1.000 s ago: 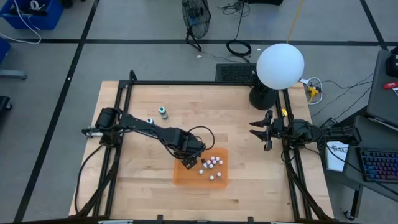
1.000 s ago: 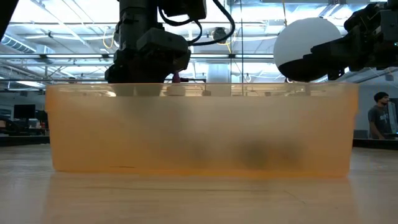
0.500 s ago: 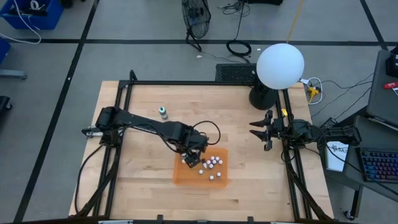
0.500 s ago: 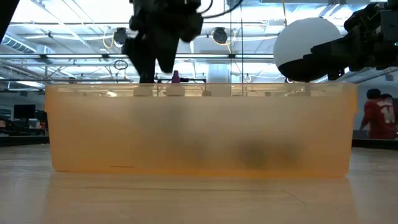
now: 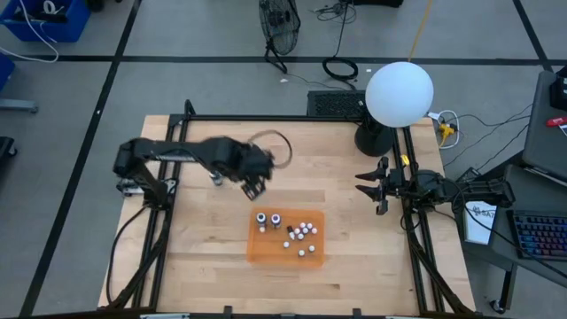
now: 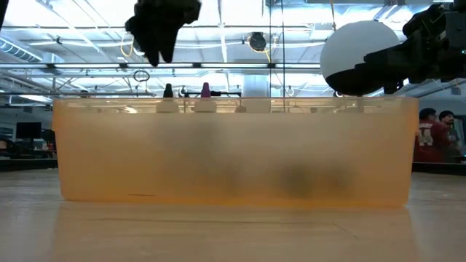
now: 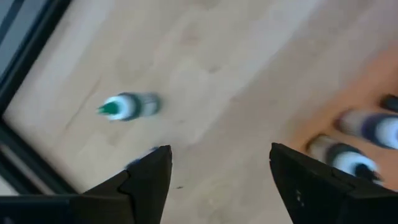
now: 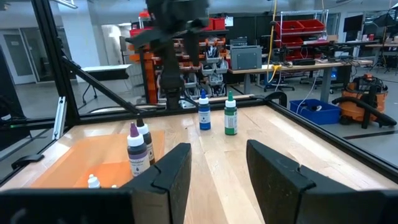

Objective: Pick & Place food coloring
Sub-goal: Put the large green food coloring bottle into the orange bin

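Two bottles (image 8: 139, 149) stand in my orange tray (image 5: 312, 252); green (image 8: 231, 114) and blue (image 8: 204, 112) wait upright on the table. They look light and tippy, so I'd pinch mid-body. Left gripper (image 5: 252, 182) hovers spread, empty; right gripper (image 5: 370, 187) is parked, spread.

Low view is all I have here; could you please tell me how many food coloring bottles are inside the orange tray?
Observer: Two, the purple-tipped bottle and the dark-tipped bottle, stand in the orange tray.
Operator: Thank you. Where are the others?
Observer: The blue bottle and the green bottle stand on the table, outside the tray.
Operator: Is the left gripper carrying anything?
Observer: No. The left gripper has its fingers apart, with nothing between them.
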You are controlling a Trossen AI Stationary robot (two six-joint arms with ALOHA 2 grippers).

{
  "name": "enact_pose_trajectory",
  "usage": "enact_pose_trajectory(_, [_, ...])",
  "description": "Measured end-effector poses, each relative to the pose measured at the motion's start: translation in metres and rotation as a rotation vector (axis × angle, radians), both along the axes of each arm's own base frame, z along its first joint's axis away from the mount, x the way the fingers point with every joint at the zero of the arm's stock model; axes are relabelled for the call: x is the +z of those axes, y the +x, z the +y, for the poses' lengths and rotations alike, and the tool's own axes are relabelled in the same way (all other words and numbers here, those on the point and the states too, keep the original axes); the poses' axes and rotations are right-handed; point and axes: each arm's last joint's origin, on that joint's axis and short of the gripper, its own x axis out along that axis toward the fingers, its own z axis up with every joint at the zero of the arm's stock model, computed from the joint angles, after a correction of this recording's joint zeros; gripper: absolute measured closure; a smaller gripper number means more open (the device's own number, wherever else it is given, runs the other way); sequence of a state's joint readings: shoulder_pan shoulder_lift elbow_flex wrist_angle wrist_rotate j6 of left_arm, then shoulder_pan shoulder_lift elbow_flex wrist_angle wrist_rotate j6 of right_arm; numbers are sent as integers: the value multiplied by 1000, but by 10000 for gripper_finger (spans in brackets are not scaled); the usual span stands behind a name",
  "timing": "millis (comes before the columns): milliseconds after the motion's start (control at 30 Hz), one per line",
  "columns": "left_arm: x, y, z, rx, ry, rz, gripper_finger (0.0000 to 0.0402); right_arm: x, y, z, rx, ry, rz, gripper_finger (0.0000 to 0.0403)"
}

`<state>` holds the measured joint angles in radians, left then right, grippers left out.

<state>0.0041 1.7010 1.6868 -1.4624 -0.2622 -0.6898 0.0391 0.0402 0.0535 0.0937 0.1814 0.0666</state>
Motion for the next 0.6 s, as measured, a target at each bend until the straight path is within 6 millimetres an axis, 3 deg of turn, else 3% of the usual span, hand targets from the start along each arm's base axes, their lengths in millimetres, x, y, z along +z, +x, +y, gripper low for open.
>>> enact_pose_trajectory(333, [-13,-39,91,238,-39,41,131,0,0,0,-1,0,0,258])
enact_pose_trajectory(600, [-47,-51,136,215,-143,-9,122,0,0,0,-1,0,0,260])
